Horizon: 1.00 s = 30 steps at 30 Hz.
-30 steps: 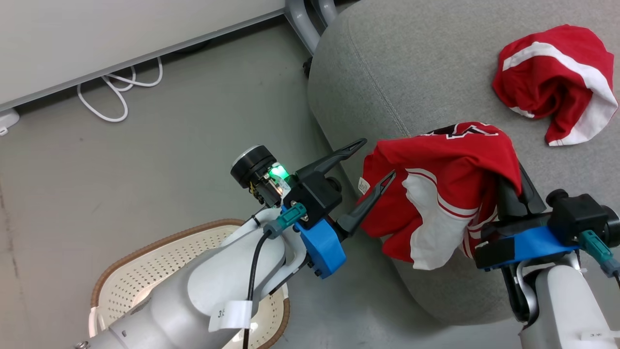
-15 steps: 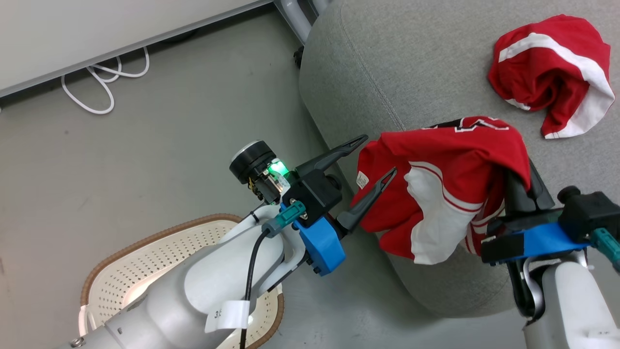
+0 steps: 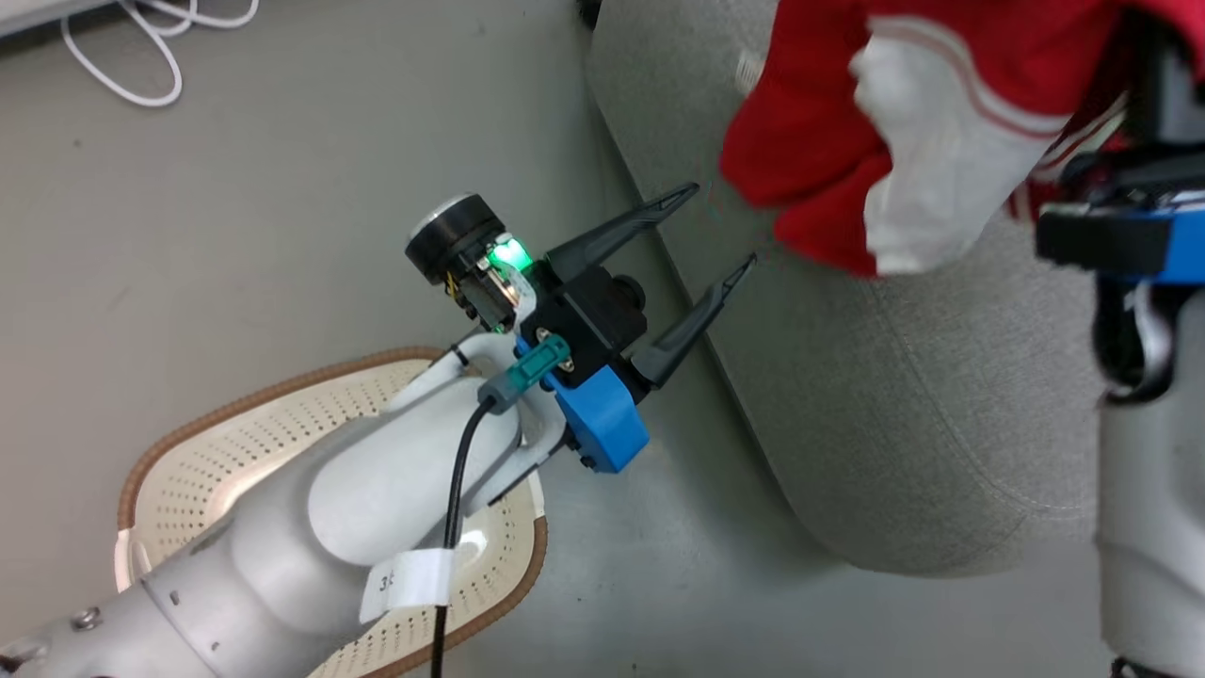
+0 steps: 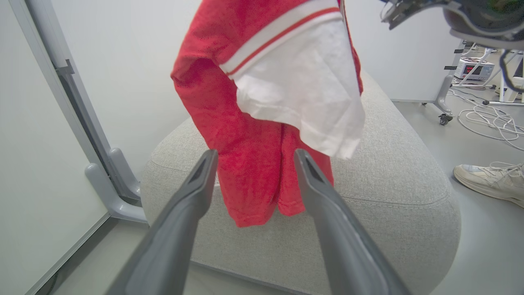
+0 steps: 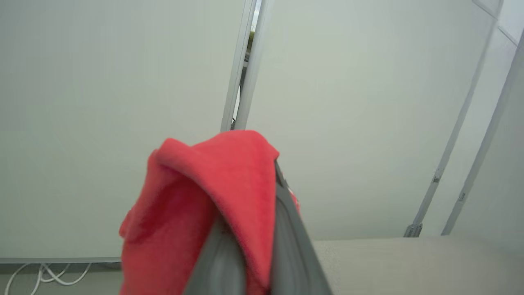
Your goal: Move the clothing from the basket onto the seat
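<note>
One red-and-white jersey (image 3: 810, 113) hangs pinched in the right gripper (image 5: 249, 213) over a rounded woven seat (image 3: 894, 424); left gripper (image 3: 725, 222) spread.

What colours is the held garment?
The garment is red with a white panel and a striped band; best in the left wrist view.
</note>
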Motion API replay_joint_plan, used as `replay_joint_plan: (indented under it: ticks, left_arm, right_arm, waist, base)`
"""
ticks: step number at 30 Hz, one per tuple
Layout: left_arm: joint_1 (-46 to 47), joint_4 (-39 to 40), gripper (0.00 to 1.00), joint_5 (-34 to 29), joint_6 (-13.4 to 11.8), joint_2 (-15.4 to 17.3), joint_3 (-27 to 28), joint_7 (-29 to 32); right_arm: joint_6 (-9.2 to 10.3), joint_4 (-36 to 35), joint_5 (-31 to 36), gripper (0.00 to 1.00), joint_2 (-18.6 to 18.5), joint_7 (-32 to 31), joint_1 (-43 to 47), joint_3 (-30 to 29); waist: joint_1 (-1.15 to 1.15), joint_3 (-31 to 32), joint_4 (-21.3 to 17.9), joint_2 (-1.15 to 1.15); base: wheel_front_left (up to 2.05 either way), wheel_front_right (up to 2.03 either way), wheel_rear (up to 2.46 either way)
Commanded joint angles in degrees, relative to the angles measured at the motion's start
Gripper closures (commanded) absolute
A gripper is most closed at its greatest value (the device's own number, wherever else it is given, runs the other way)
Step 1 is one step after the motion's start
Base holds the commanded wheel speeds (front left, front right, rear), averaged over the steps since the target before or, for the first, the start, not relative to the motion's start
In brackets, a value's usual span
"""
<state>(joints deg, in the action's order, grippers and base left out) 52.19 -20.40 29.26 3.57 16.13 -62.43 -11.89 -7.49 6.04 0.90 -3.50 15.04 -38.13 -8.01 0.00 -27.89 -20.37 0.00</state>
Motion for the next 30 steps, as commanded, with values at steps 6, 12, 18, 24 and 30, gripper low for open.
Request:
replay_joint_plan:
  ticks: [6, 12, 18, 24, 30]
  left_arm:
    - [4.25, 2.97, 0.00, -1.93, -0.48, 3.80, 0.61, 1.94]
    - [6.09, 5.88, 0.00, -2.89, -0.54, 5.74, 0.57, 3.38]
    - [7.74, 8.56, 0.00, -4.30, -0.12, 7.29, -0.43, 5.02]
    - [8.21, 10.19, 0.00, -4.70, -0.44, 8.24, -0.59, 5.60]
    - [8.05, 11.10, 0.00, -4.67, -0.77, 8.93, -0.83, 5.66]
  right_arm:
    - [-0.01, -3.18, -1.36, 1.00, -5.41, 0.21, -14.09, -8.34]
    - [-0.01, -2.07, -2.19, 1.00, -11.71, 0.20, -21.59, -15.90]
    - [-0.01, 1.90, -2.72, 1.00, -18.03, 0.21, -23.11, -22.29]
    - [-0.01, 7.46, -1.86, 1.00, -19.20, 0.21, -19.03, -26.44]
    - [-0.01, 11.80, 0.44, 1.00, -16.75, 0.21, -15.60, -27.68]
  waist:
    - [0.00, -10.09, 1.30, 0.00]
    - [0.00, -15.06, 1.22, 0.00]
    - [0.00, -18.63, 0.55, 0.00]
    - [0.00, -19.87, 0.25, 0.00]
    - [0.00, -20.30, 0.19, 0.00]
  base:
    - [0.00, 0.00, 0.00]
    - [0.00, 0.00, 0.00]
    - [0.00, 0.00, 0.00]
    - [0.00, 0.00, 0.00]
    - [0.00, 0.00, 0.00]
